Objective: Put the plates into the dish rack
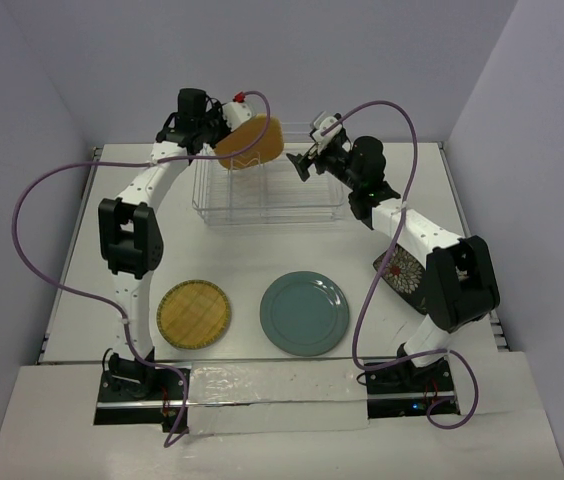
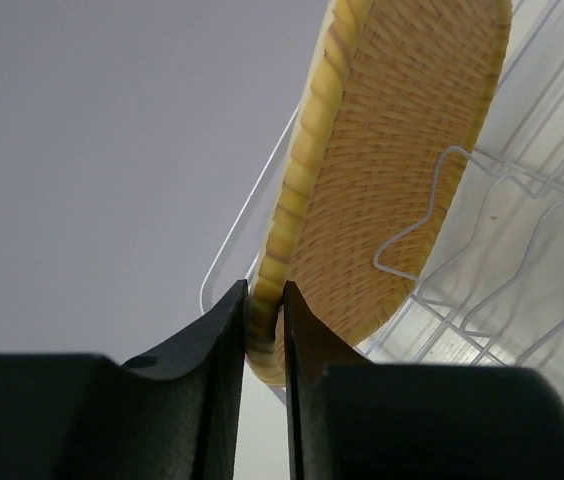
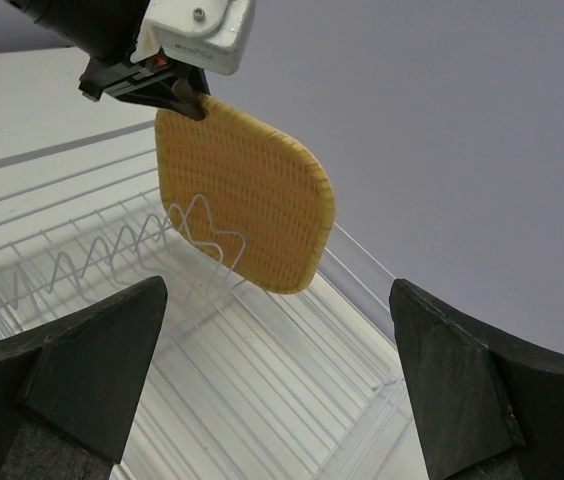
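Observation:
My left gripper (image 1: 222, 138) is shut on the edge of the orange-tan rounded square plate (image 1: 253, 142) and holds it upright over the back left of the wire dish rack (image 1: 272, 195). In the left wrist view the jaws (image 2: 265, 300) pinch the plate's rim (image 2: 392, 160), its lower part behind a wavy divider (image 2: 432, 215). My right gripper (image 1: 300, 165) is open and empty above the rack's right side, facing the plate (image 3: 242, 190). The yellow grid plate (image 1: 193, 313) and the teal plate (image 1: 305, 313) lie flat on the table in front. The dark floral plate (image 1: 402, 275) lies at the right, partly hidden by my right arm.
The rack holds nothing on its floor (image 3: 262, 390). Purple cables loop from both arms over the table sides. Grey walls close in at the back and both sides.

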